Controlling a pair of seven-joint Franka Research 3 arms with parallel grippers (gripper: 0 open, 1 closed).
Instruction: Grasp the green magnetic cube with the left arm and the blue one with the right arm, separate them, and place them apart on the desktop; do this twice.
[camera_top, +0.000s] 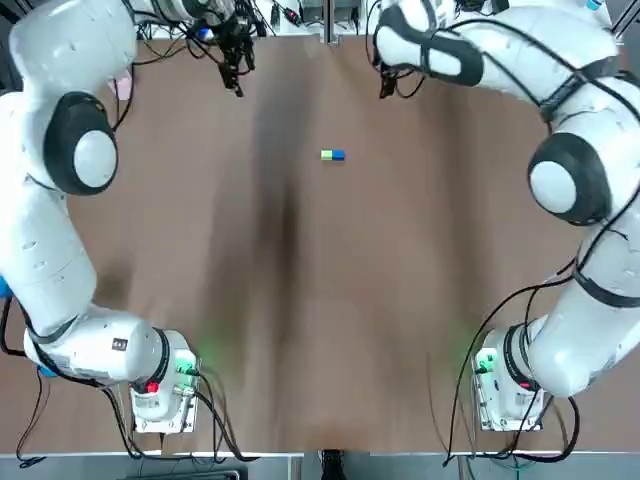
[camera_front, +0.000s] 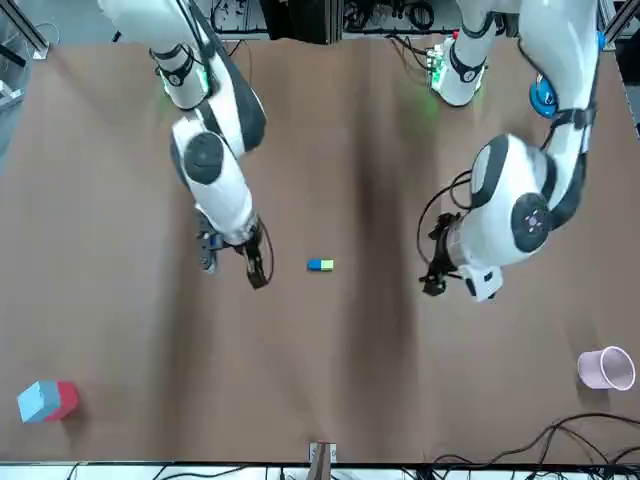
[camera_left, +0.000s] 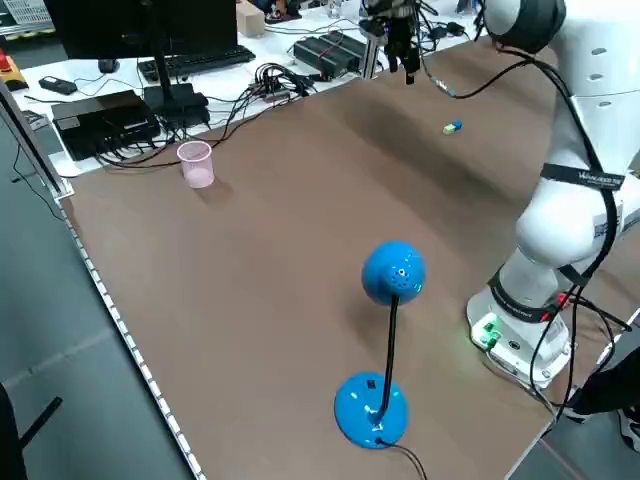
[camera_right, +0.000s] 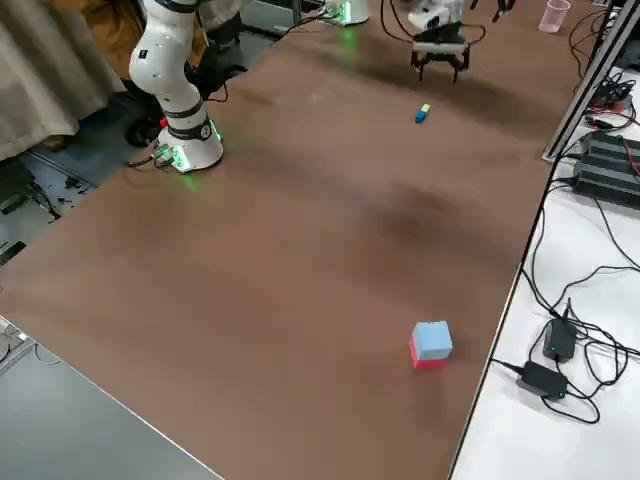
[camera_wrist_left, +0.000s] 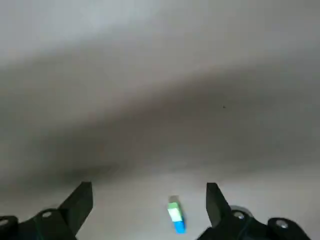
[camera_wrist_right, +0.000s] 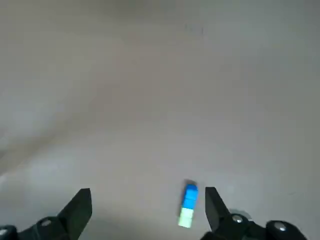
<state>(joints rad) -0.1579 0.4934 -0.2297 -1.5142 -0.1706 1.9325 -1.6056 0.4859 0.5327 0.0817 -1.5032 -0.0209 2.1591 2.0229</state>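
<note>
Top view shows you the green cube (camera_top: 327, 155) and the blue cube (camera_top: 339, 155) joined side by side on the table (camera_top: 300, 300), in its far half. The left gripper (camera_top: 238, 82) hangs to the left of them and the right gripper (camera_top: 385, 88) to the right, both apart from the cubes.

Front view tells you the same: the cubes lie between the two grippers, and neither gripper touches them.

Left wrist view: the fingers (camera_wrist_left: 80, 200) stand wide apart and hold nothing.

Right wrist view: the fingers (camera_wrist_right: 80, 204) here are also spread wide and empty, and the cubes lie near one fingertip.
</note>
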